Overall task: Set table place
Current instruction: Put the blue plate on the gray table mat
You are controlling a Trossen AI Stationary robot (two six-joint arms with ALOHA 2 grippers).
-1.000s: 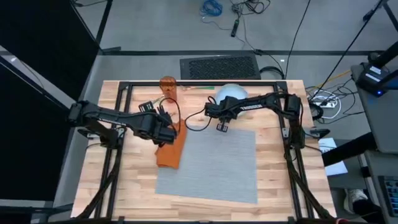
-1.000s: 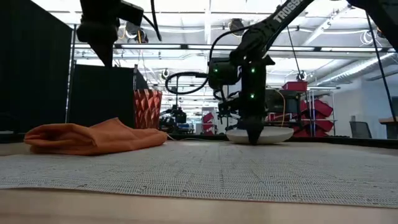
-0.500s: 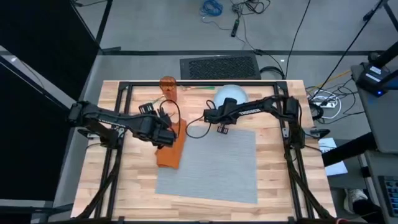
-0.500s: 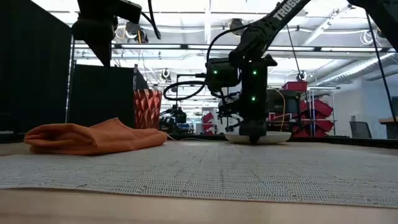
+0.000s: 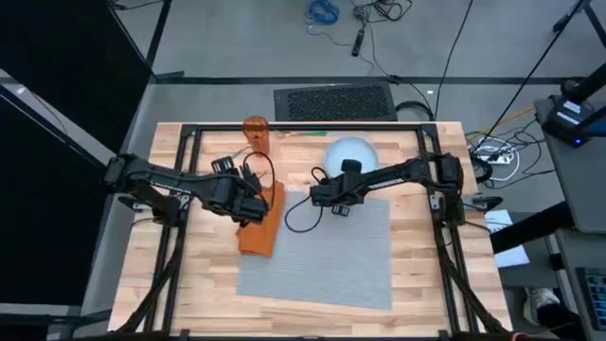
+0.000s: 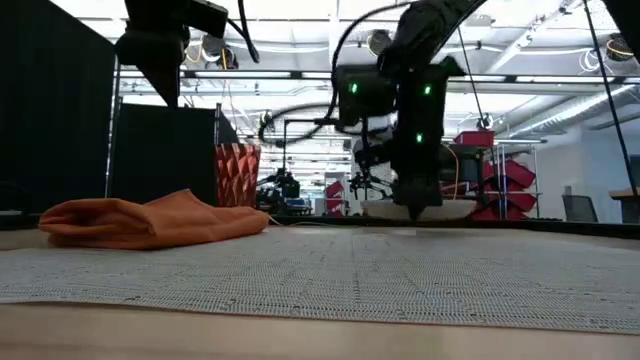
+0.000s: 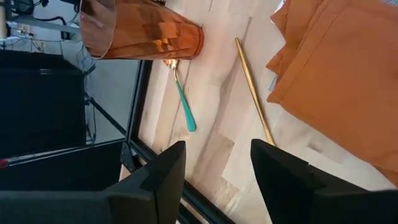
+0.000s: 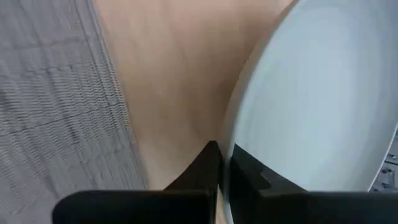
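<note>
The round pale blue-white plate [image 5: 352, 150] lies at the far middle of the table [image 5: 189, 275], just beyond the grey woven placemat [image 5: 322, 251]. My right gripper [image 5: 348, 172] is shut on the plate's near rim. My left gripper [image 7: 217, 174] hangs open high above the wood, by the crumpled orange napkin [image 5: 260, 223], which lies along the placemat's left edge. Nothing is between its fingers. My right gripper pinches the plate's near rim [image 8: 231, 134] between its two fingers, one on the plate's upper face and one outside. In the low view the fingers [image 6: 415, 200] come from above, pointing down. The plate [image 6: 440, 209] sits about level, seemingly raised a little off the wood.
An orange faceted cup [image 5: 257, 128] stands at the far left of the table. A teal-handled spoon [image 7: 181, 99] and a thin gold utensil [image 7: 254, 87] lie on the wood between the cup and the napkin [image 7: 336, 68]. A black metal frame [image 5: 284, 125] edges the tabletop.
My right gripper, shut on the plate's rim, has gone a short way toward the table's near edge and up. The plate has come with it, closer to the placemat's far edge, and sits a little higher in the low view.
</note>
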